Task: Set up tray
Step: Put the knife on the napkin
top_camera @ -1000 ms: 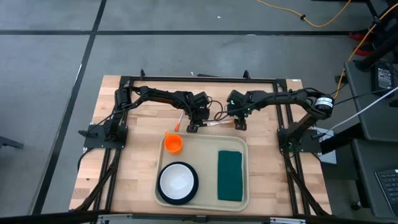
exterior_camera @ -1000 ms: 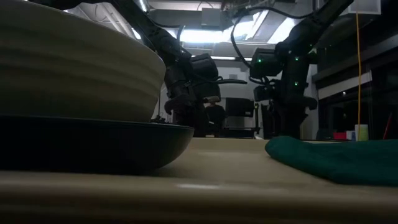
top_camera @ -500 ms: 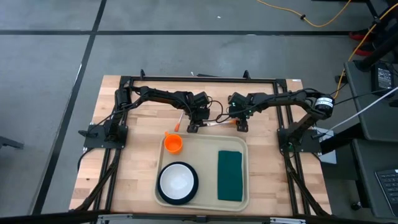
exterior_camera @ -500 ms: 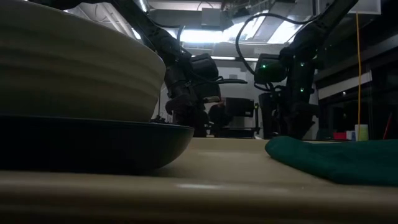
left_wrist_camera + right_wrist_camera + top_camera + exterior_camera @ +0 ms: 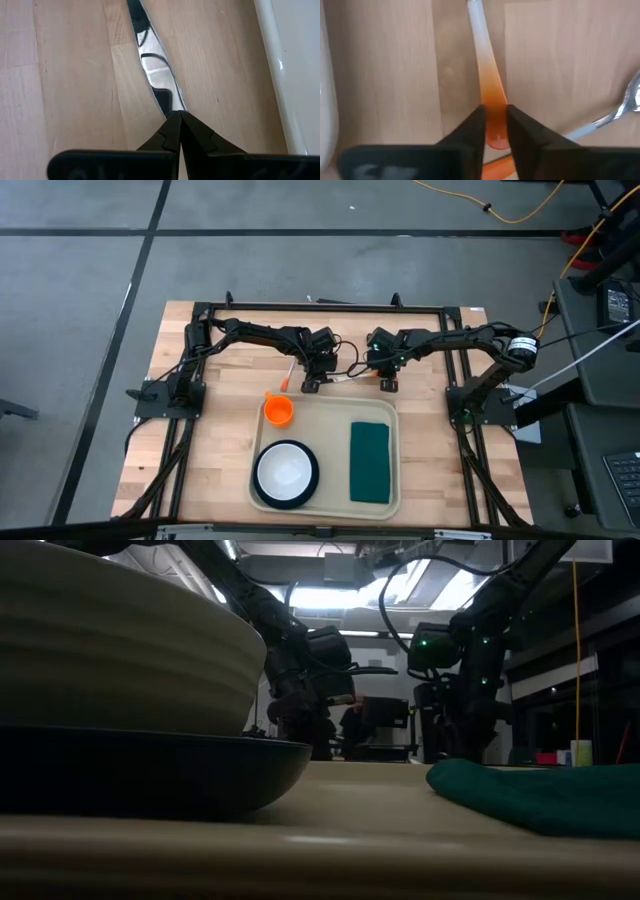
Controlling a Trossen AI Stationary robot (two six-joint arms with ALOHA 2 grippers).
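left gripper (image 5: pixel 173 131) closed on knife (image 5: pixel 155 75), beside tray (image 5: pixel 280 75) rim

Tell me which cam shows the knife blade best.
Left wrist view: the serrated knife blade is in plain sight, lying on the wooden table beside the tray rim, with the left gripper shut on it. High view shows only a thin sliver. The low and right wrist views don't show it clearly.

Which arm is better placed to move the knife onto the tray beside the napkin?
Probably right: the right gripper holds the knife by its orange handle, nearer the napkin; the left gripper pinches only the blade.
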